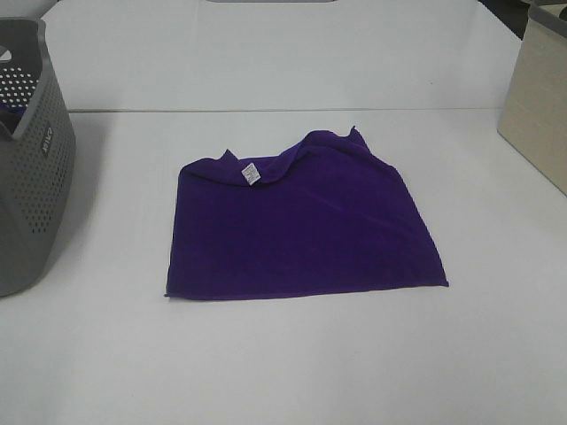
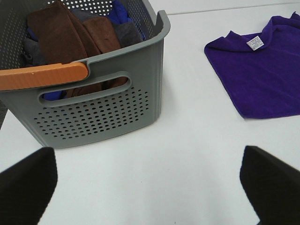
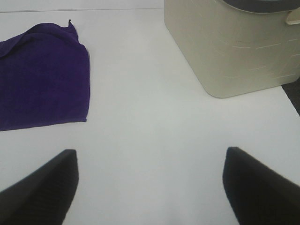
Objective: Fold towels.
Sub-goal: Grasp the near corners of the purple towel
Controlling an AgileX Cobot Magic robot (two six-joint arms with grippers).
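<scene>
Lab-style test bench; white table (image 1: 283, 354); grey perforated basket (image 1: 35, 204); beige bin (image 1: 536, 115) alongside

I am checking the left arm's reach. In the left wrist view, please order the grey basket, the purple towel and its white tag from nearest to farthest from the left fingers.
1. Grey basket, straight ahead of the left fingers.
2. Purple towel, farther out, beside the basket.
3. White tag, on the towel's far edge.

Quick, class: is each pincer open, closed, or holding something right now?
Left pincer: open, holding nothing.
Right pincer: open, holding nothing.
</scene>
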